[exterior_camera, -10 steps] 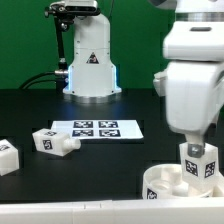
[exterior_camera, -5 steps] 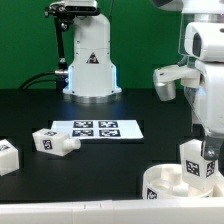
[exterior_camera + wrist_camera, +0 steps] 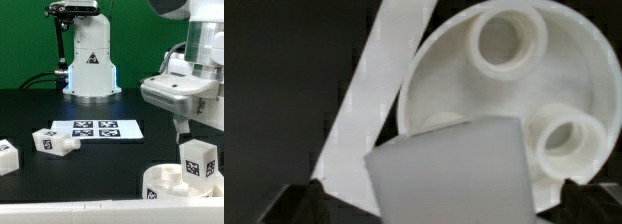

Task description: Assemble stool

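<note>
The white round seat (image 3: 163,184) lies at the front of the exterior view's right. A tagged white leg (image 3: 198,162) stands upright in it. My gripper (image 3: 182,128) hangs just above that leg, and its hand is turned sideways. In the wrist view the leg (image 3: 464,170) sits between my dark fingertips (image 3: 295,203), with a gap on each side, so the jaws are open. The seat (image 3: 446,75) with its round sockets shows beyond the leg. Two more legs lie on the table at the exterior view's left, one (image 3: 54,141) nearer the middle and one (image 3: 6,156) at the edge.
The marker board (image 3: 97,129) lies flat mid-table. The arm's white base (image 3: 90,65) stands at the back in front of a green wall. A white strip (image 3: 70,210) runs along the table's front edge and also shows in the wrist view (image 3: 381,95).
My hand has moved down slightly and turned sideways. The leg stays upright in the seat. The loose legs have not moved.
</note>
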`<state>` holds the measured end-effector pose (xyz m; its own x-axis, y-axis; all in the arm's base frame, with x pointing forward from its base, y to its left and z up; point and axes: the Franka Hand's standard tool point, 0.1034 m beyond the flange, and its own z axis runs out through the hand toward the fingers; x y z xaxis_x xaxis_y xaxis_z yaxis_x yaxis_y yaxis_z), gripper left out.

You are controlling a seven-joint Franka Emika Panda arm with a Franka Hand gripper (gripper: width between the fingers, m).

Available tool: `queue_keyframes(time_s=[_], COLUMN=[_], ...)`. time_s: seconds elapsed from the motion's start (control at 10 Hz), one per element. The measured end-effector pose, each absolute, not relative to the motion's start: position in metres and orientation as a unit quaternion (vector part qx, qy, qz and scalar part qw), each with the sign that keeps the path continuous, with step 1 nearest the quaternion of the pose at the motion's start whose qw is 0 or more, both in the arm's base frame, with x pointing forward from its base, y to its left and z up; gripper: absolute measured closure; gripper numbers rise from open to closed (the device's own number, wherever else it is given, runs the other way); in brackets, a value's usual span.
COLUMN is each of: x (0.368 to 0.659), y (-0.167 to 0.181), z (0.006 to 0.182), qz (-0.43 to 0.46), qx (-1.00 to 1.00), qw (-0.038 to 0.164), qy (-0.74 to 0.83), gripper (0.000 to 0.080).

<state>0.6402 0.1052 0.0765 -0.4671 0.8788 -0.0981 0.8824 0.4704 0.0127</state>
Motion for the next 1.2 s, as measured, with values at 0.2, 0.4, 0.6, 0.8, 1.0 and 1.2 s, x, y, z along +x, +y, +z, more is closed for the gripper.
queue_keyframes(time_s=[0.2, 0.4, 0.6, 0.8, 1.0, 1.2], x=[0.641, 0.641, 0.639, 0.638, 0.632, 0.631], y=[0.097, 0.096, 0.094, 0.088, 0.091, 0.092], z=[0.076, 0.076, 0.076, 0.076, 0.075, 0.075], qz=[-0.020, -0.020, -0.021, -0.020, -0.032, -0.038], qx=[0.526, 0.535, 0.606, 0.709, 0.826, 0.867], qw=[0.045, 0.045, 0.044, 0.045, 0.042, 0.041], qy=[0.849, 0.843, 0.794, 0.704, 0.561, 0.496], gripper=[0.0238, 0.0371, 0.0466, 0.0466, 0.0466, 0.0466])
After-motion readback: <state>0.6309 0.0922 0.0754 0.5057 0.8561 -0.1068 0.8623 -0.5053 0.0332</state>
